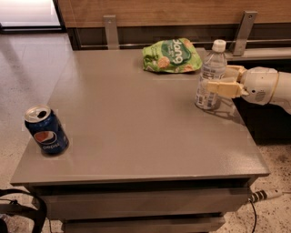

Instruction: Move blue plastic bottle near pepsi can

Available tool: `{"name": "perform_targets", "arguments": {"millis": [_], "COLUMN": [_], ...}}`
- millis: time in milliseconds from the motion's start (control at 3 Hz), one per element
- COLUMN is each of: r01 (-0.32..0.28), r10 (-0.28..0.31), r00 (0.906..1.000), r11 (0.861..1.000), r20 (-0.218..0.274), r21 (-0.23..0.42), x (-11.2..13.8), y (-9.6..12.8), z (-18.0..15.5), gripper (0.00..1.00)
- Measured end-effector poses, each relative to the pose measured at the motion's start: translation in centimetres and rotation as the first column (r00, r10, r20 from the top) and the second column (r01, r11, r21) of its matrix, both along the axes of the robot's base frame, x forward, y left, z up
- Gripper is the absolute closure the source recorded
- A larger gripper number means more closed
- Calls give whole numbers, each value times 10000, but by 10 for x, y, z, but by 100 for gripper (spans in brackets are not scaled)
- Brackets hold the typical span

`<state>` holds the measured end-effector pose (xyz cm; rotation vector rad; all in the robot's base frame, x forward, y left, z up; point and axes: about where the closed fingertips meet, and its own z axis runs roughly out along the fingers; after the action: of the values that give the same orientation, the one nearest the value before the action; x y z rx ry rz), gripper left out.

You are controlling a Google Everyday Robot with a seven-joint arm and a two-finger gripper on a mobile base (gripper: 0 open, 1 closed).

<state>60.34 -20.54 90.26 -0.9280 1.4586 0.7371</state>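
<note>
Claw [218,78]: positioned at the right edge of the counter [136,118], reaching in from the right on a white arm. Its two fingers [222,87] sit either side of the bottle [212,67], one across the front of the label and one behind. The claw appears closed on the bottle at mid-height.

Bottle: upright, base on the counter, not yet lifted. It stands at the right side, just in front of a green snack bag [171,55] at the back edge.

Can [46,132]: upright at the front left corner of the counter, well apart from the bottle, with nearly the whole counter width between them.

Step in hand: by my reading, the grasp is being completed and transport has not begun.

Next move calls for:
1. A firm hold, since thin clear plastic is likely to flex and slip.
2. A slight lift to free the base.
3. A long carry leftward and toward the front edge.
4. A set-down beside the can without knocking it, as it sits close to the corner.

Surface: flat, grey, matte, with open space along the carry path.

Room: wood panelling [173,9] and two metal brackets [110,29] behind; speckled floor [27,63]; a cable [263,195] at lower right.
</note>
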Motion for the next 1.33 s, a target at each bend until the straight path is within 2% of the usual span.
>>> {"name": "perform_targets", "arguments": {"millis": [333,667,1000,1333], "r01": [-39,-69,-204,-297], "r10": [39,69,205,292], "r00": [10000,10000,9998,9988], "r11": [10000,10000,9994,9995], "r20": [1,6,36,385], "r21": [5,-21,-262,123], "x": [0,0,-2,-30], "y": [2,5,19,58], "z": [0,3,22,56], "gripper": [99,100,100,100]}}
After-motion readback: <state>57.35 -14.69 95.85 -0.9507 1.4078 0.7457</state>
